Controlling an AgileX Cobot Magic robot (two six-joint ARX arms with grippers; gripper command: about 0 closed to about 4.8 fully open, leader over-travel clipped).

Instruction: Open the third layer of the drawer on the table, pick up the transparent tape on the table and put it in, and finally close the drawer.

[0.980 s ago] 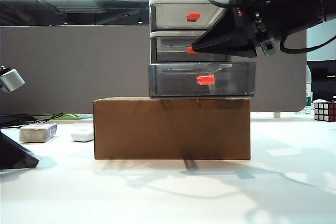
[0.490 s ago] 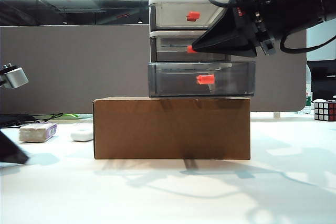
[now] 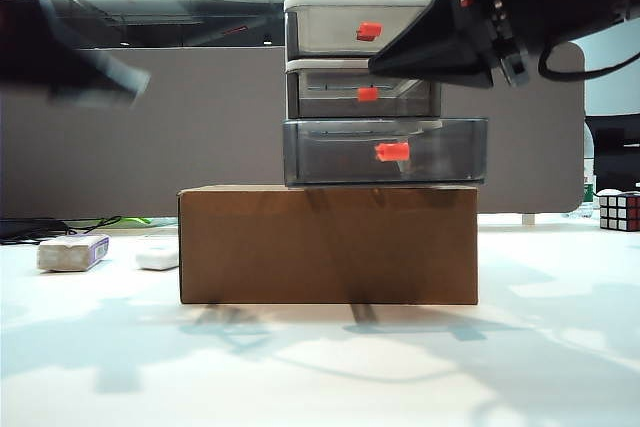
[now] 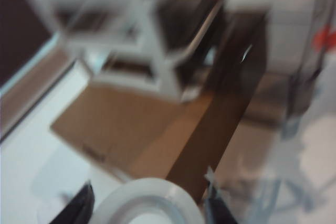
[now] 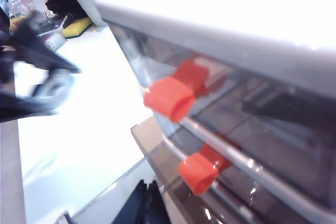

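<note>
The drawer (image 3: 292,77) stands on a brown cardboard box (image 3: 328,244) on the table (image 3: 320,367). Its third layer (image 3: 385,152), dark smoke-grey with a red-orange handle, stands out further than the two drawers above it. In the exterior view my left gripper (image 3: 105,77) is a blur high at the left, well away from the drawer. In the left wrist view that gripper (image 4: 148,212) is shut on the transparent tape (image 4: 142,190), a pale round roll between the dark fingers. My right gripper (image 3: 385,62) hangs shut before the upper drawers, its fingers (image 5: 147,205) pressed together below two red-orange handles.
A white-and-purple block (image 3: 72,252) and a small white oblong (image 3: 157,257) lie on the table left of the box. A Rubik's cube (image 3: 618,212) sits at the far right. A grey partition closes off the back.
My left arm has swung up from the table's left edge to high at the left and is blurred by motion. The right gripper has lifted slightly in front of the drawers.
</note>
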